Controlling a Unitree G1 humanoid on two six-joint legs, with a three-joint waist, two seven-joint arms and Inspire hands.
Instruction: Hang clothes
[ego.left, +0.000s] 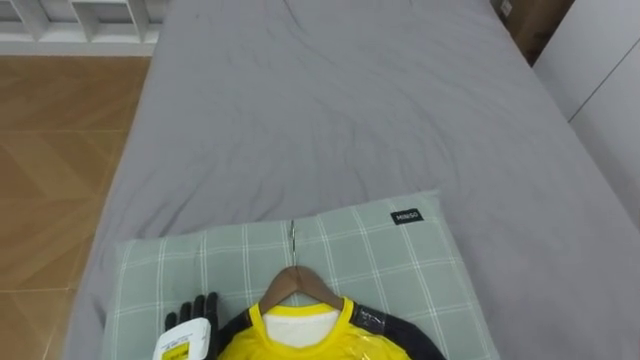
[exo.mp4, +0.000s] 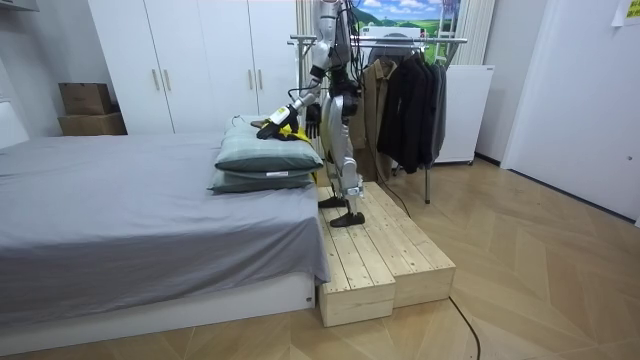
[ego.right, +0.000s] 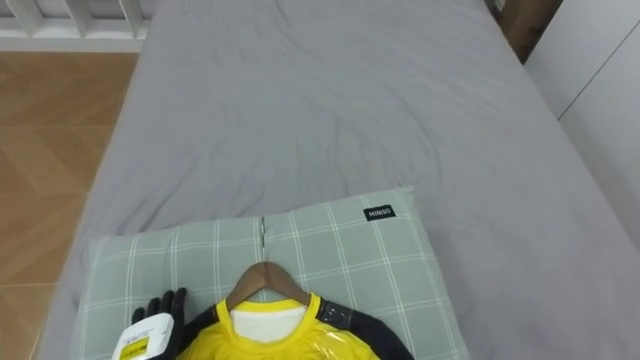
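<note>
shirt: yellow shirt on wooden hanger, flat on checked pillow, hook toward 12 o'clock | left hand: at shirt's 9 o'clock, fingers straight, holding nothing | handling: likely light, limp, slick; grasp the rigid hanger neck

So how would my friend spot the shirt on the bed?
Find the big grey bed, then the green checked pillow at the robot's end. On that pillow lies a yellow shirt with dark sleeves on a wooden hanger, the only bright thing there, beside the robot's black left hand.

Head eyes look down on pillow — distant room view shares it.
</note>
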